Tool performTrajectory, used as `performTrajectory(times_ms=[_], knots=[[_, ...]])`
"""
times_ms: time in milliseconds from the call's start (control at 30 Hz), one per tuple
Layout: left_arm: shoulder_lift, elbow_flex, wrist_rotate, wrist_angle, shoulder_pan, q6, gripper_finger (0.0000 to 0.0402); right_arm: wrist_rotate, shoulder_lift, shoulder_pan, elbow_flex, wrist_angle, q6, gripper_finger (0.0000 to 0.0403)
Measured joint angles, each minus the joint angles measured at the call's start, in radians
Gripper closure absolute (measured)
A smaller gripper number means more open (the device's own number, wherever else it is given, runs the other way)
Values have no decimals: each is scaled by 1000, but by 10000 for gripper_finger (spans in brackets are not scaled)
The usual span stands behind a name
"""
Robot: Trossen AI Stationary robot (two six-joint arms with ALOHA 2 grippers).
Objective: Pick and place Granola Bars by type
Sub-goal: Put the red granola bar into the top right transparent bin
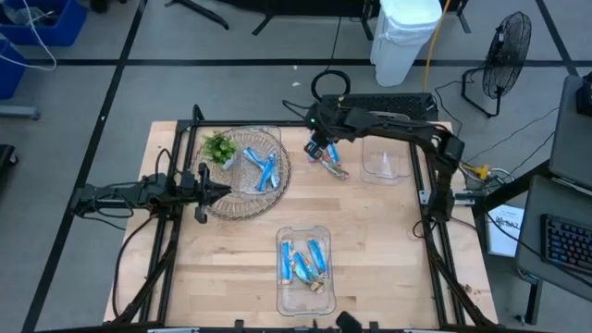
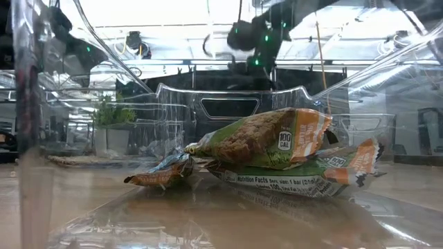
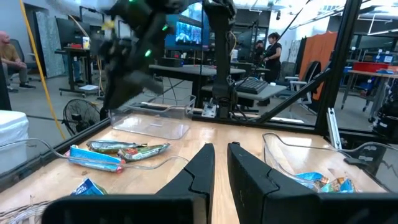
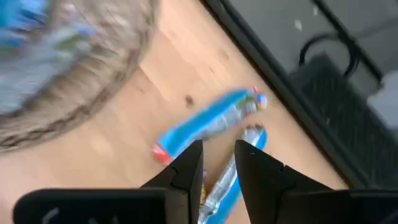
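Note:
Several blue-and-white bars (image 1: 263,168) lie in a round woven tray (image 1: 231,205), next to a small green plant. More blue bars and a tan one fill a clear bin (image 1: 303,268) by the near edge; the low view shows green-and-orange wrappers (image 2: 277,146) up close. A few loose bars (image 1: 331,163) lie on the wood near the far edge. My right gripper (image 1: 319,146) moves part open above them; in its wrist view a blue bar (image 4: 208,127) lies ahead and a second (image 4: 222,180) shows between the fingers. My left gripper (image 1: 211,185), slightly open, waits at the tray's left rim.
An empty clear bin (image 1: 384,165) stands right of the loose bars, near the right arm's base. Dark frame rails (image 1: 427,222) run along the table's left and right sides. Bare wood (image 1: 370,250) lies between the two bins. People show in the room beyond.

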Motion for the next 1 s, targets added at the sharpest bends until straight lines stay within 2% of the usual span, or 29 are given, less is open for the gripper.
performTrajectory(times_ms=[133, 300, 467, 567, 733, 833, 1000], knots=[[0, 0, 0, 0, 0, 0, 353, -3, 48, -46, -1, -94, 20, 305], [0, 0, 0, 0, 0, 0, 353, -5, 87, -65, -4, -179, 20, 252], [0, 0, 1, 0, 0, 0, 353, -4, 94, -65, -71, -119, 34, 187], [0, 0, 1, 0, 0, 0, 353, -4, 97, -65, -125, -58, 35, 163], [0, 0, 1, 0, 0, 0, 353, -33, 95, -65, -192, 60, 49, 155], [0, 0, 1, 0, 0, 0, 353, -77, 96, -65, -219, 104, 61, 160], [0, 0, 2, 0, 0, 0, 353, -81, 96, -66, -249, 129, 62, 174]])
